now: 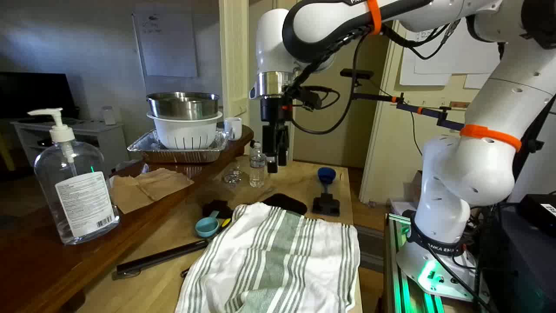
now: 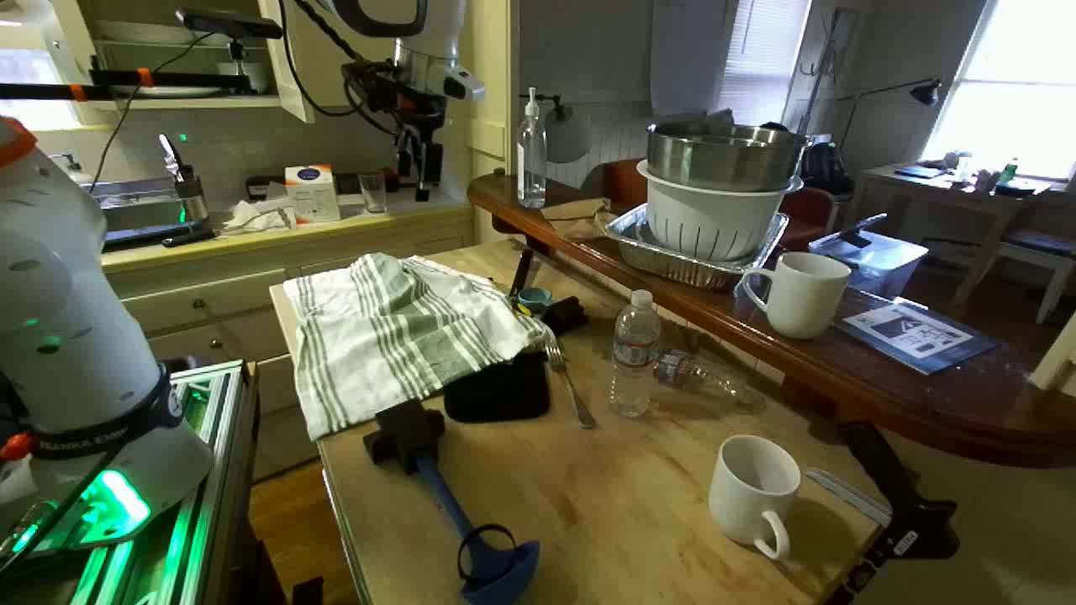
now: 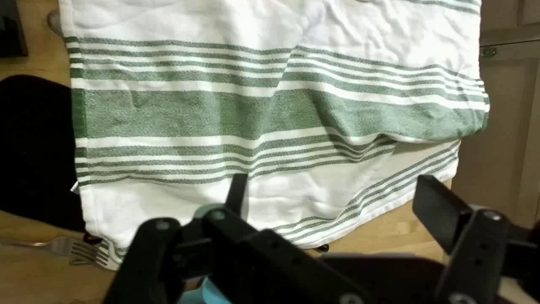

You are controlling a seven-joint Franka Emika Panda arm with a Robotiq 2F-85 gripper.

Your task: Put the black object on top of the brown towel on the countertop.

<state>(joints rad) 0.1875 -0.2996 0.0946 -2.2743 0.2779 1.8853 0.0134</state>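
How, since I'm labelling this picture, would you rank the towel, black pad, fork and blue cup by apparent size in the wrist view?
Largest to smallest, by what shows:
1. Towel
2. Black pad, cut off by the frame
3. Fork
Blue cup: unranked; partly hidden by the gripper.

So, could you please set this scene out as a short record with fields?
End effector: black two-fingered gripper, open
Wrist view: rumpled white towel with green stripes, on pale wooden table
Partly hidden: flat black pad with rounded corners, one side under the towel
Raised surface: dark wooden counter, holding a crumpled brown sheet
Stack: silver metal bowl atop white slotted colander, in foil tray
Task state: nothing black seen on the brown sheet
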